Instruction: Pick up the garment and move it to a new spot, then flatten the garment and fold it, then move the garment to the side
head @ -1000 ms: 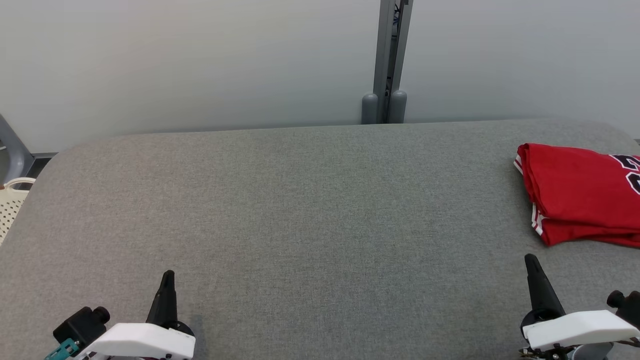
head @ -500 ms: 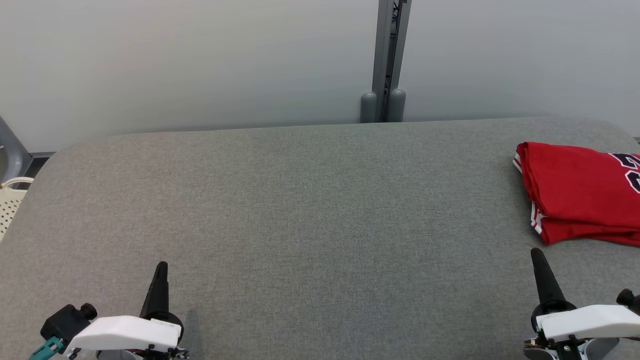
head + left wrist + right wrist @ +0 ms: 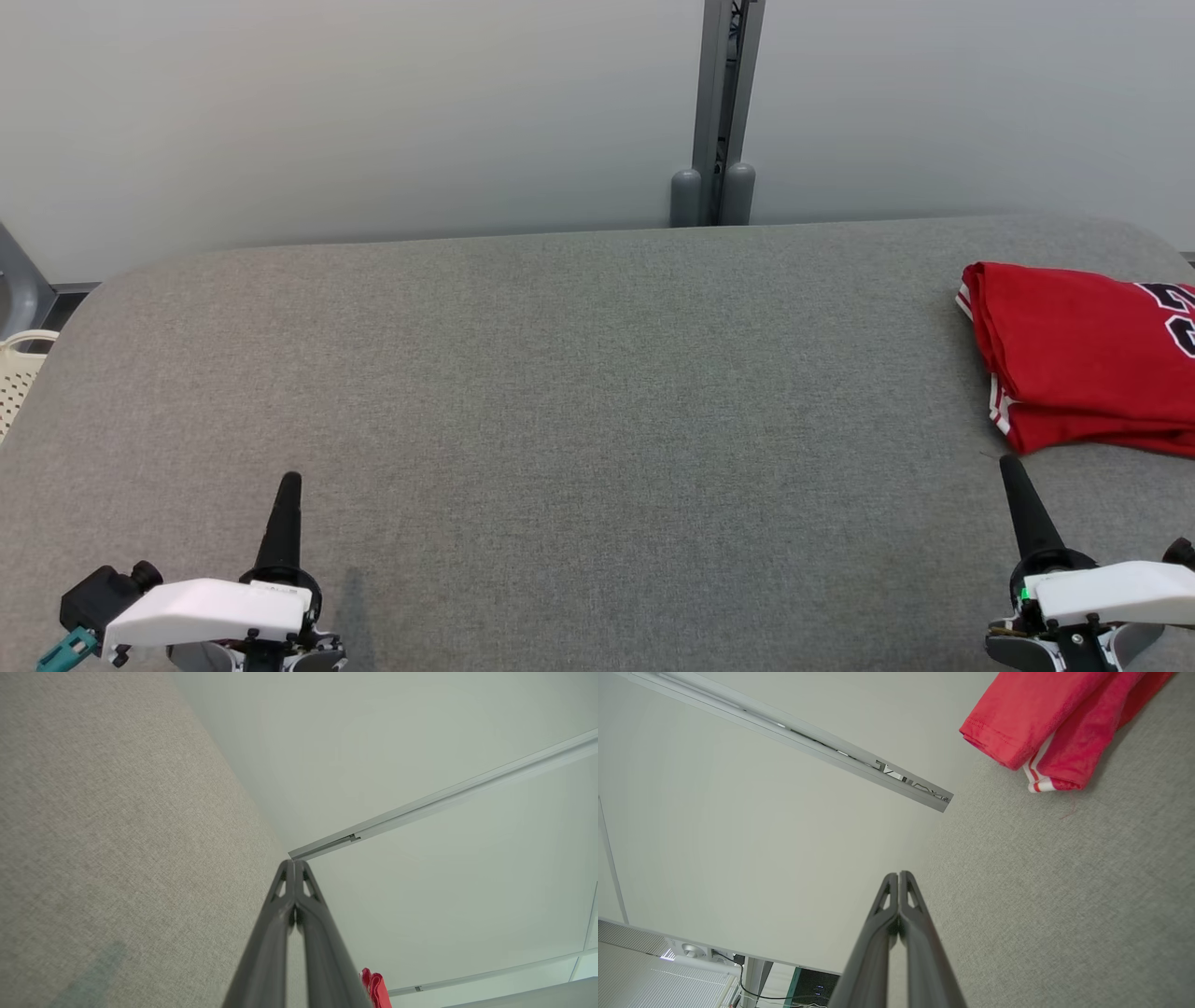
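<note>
On the grey fabric table (image 3: 560,373) by a pale wall (image 3: 373,112) lies the red garment (image 3: 1074,364), both jaws clenched.

Table (image 3: 579,373) wears grey woven cloth, matt and faintly coarse. The red garment (image 3: 1083,359) at its right edge is soft, smooth knit with stitched hems. Left gripper (image 3: 288,481) and right gripper (image 3: 1010,464): dark matt fingers, smooth white plastic shells. Post (image 3: 719,112) behind, dull grey metal.

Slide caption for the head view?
Folded red garment on the right of the grey table; left gripper and right gripper shut, empty, apart from it.
</note>
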